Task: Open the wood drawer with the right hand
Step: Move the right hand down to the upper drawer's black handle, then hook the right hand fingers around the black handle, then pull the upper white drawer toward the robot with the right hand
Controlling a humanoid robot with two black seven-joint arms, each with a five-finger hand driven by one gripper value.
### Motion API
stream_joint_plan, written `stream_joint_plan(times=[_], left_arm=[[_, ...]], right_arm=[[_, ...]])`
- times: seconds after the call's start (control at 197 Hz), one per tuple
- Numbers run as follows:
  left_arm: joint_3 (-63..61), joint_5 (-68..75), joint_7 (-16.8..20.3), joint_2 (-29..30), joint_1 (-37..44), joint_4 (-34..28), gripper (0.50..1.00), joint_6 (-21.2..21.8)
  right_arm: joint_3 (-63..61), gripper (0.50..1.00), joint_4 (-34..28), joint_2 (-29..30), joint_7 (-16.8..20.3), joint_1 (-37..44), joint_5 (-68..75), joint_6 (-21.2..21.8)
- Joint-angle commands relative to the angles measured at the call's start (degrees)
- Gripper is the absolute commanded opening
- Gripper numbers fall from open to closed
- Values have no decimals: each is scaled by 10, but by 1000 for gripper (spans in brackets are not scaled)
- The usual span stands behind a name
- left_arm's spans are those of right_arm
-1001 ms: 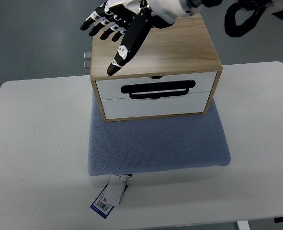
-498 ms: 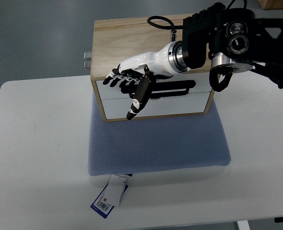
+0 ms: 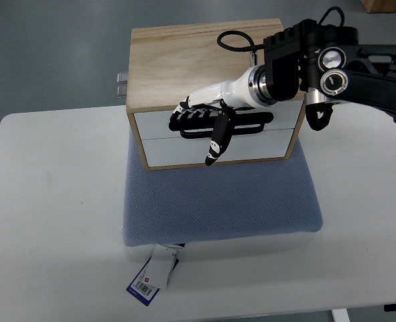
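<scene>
Fingers of my right hand (image 3: 208, 114) curl around the black handle (image 3: 251, 125) of the wood drawer (image 3: 214, 129), thumb pointing down. It sits shut in the box (image 3: 177, 57) on a blue cushion (image 3: 218, 201).

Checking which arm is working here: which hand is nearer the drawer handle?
Right. The right hand is at the black handle on the upper drawer, fingers over its left end, thumb hanging down in front. The left hand is out of view.
</scene>
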State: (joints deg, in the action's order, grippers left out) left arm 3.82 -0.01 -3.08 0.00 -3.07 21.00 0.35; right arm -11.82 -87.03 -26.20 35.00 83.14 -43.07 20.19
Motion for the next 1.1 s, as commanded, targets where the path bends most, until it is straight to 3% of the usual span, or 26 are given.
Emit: stream_joint_plan(times=[0.0, 0.518, 0.727, 0.945, 1.092], left_arm=[[0, 0, 0, 0, 0, 0, 1000, 0], [-1, 0, 0, 0, 1, 0, 1000, 0], [-1, 0, 0, 0, 0, 0, 1000, 1], [0, 0, 0, 0, 0, 0, 1000, 2], [-1, 0, 0, 0, 1, -1, 1000, 1]], right_arm=[[0, 938, 4, -4, 0, -10, -10, 4], [0, 936, 9, -23, 0, -52, -33, 20], [-5, 938, 8, -30, 0, -55, -23, 46], [-27, 938, -10, -39, 0, -54, 14, 111], [-30, 940, -28, -46, 0, -55, 34, 125]])
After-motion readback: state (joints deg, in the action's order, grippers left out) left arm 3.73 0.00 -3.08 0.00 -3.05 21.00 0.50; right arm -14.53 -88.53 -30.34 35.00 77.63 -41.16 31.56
